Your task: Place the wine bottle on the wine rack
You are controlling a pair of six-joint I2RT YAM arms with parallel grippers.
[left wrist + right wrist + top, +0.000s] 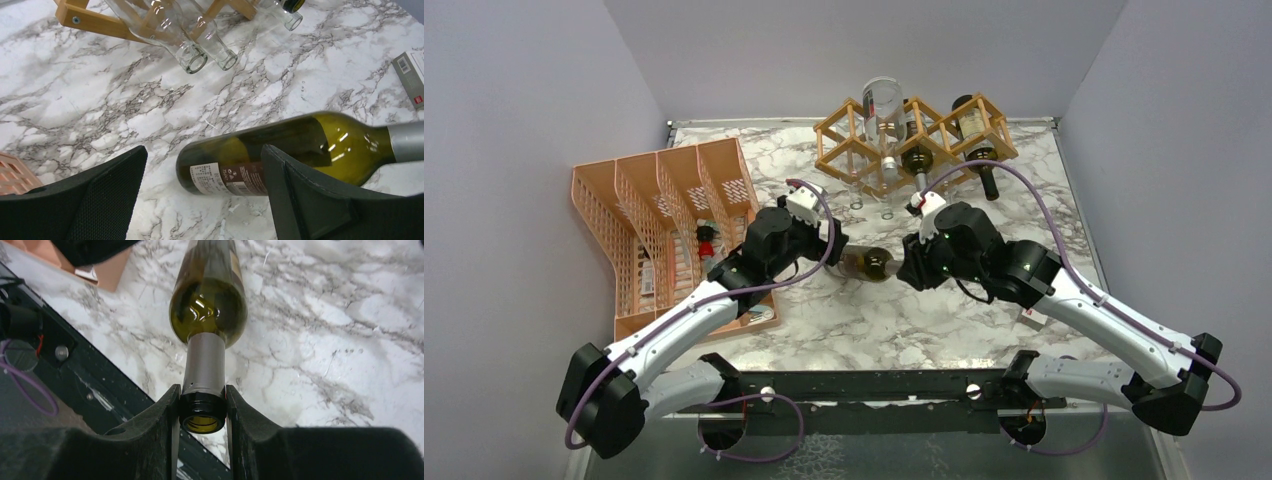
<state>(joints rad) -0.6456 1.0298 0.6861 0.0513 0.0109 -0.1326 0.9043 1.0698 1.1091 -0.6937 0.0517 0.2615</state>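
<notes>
The green wine bottle (876,264) is up in the air between my two grippers over mid-table, clear of the marble. My right gripper (907,268) is shut on its neck (203,365), with the open mouth between the fingers (170,410). My left gripper (838,246) is open, its pads on either side of the bottle's base (220,165) without touching it. The wooden wine rack (841,140) stands at the back centre and holds several clear bottles (886,110) and two dark bottles (972,135). Its leftmost cell seems to hold a clear bottle.
The orange mesh organizer (664,200) with small items stands at the left, beside my left arm. A small box (1035,318) lies under my right arm and also shows in the left wrist view (412,75). Clear bottle necks (192,57) poke forward out of the rack (95,22).
</notes>
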